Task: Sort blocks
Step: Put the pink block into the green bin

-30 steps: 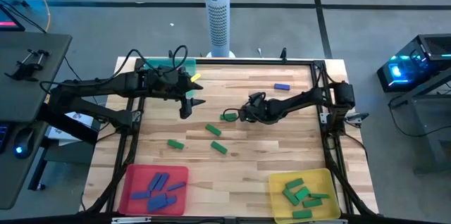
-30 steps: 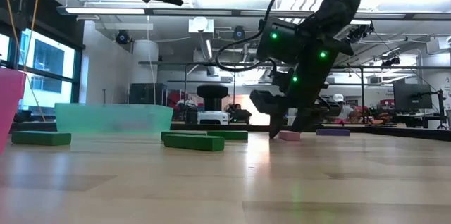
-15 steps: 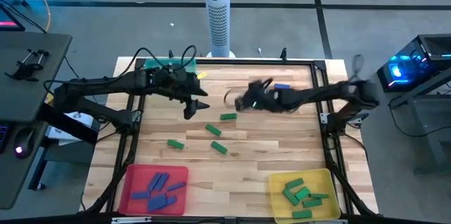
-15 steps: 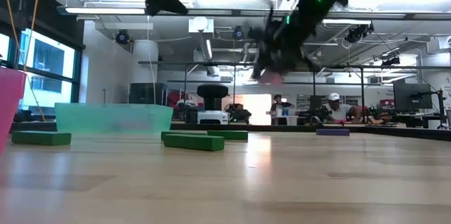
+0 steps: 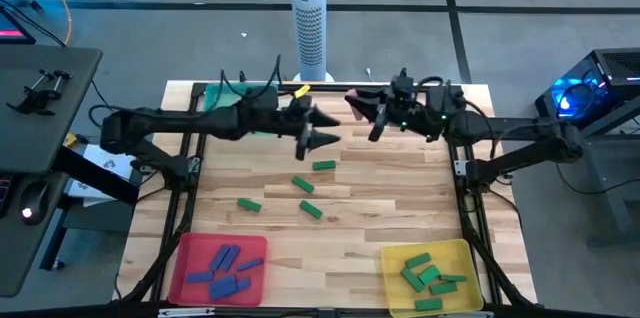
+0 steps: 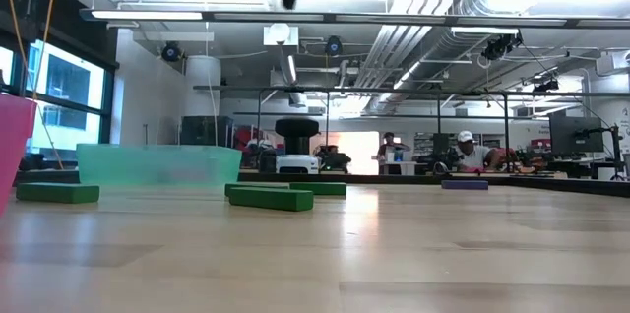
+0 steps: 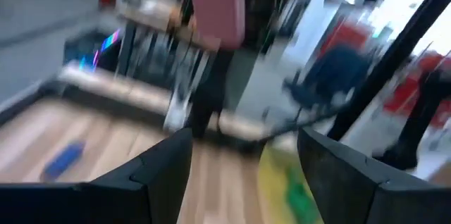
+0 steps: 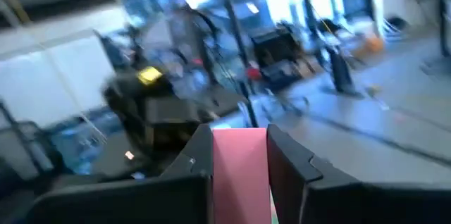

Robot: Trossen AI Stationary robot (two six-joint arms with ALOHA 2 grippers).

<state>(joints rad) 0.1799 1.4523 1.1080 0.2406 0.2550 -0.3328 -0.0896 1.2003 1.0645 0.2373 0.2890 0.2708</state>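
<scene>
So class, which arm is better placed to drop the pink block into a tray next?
Right: the right pincer already grips the small pink rectangular block above the table's far edge; the left pincer is open, empty.

Both dark arms reach inward over the far half of the bench, raised well above it. The right gripper (image 5: 362, 108) has its jaws clamped on a pink block (image 8: 239, 159). The left gripper (image 5: 322, 130) faces it, jaws spread wide.

Pale wood-plank table (image 5: 370, 198) — smooth, faintly glossy — under translucent plastic teal tray (image 6: 157, 167) and matt blocks (image 6: 271, 198).
</scene>
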